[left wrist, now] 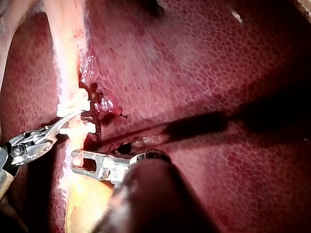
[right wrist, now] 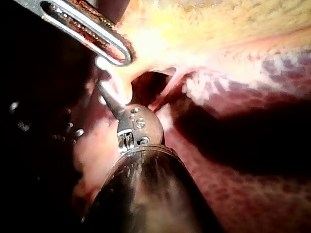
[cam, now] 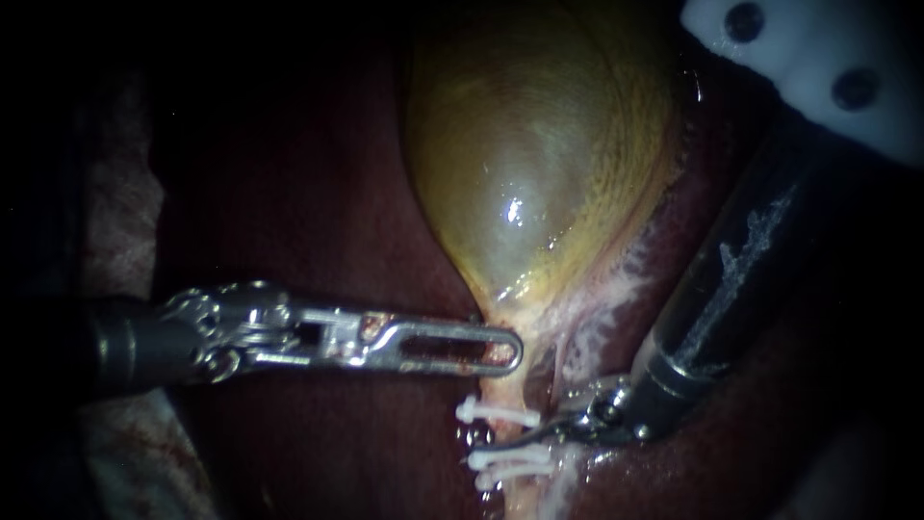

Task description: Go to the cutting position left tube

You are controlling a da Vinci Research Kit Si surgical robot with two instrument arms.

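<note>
L instrument, slotted steel jaws, clamped on neck of yellow-green gallbladder, frame centre. R instrument: thin curved tip lies across pale left tube betw. white clips, lower centre; open/closed can't tell. Tube's underside hidden. Dark red liver around, frame edges lost in shadow.

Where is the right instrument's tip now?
Endoscope view, lower centre: the dark-shafted right instrument from the upper right has its tip at the pale tube, between the upper white clip and the lower white clips, below the yellow-green gallbladder.
</note>
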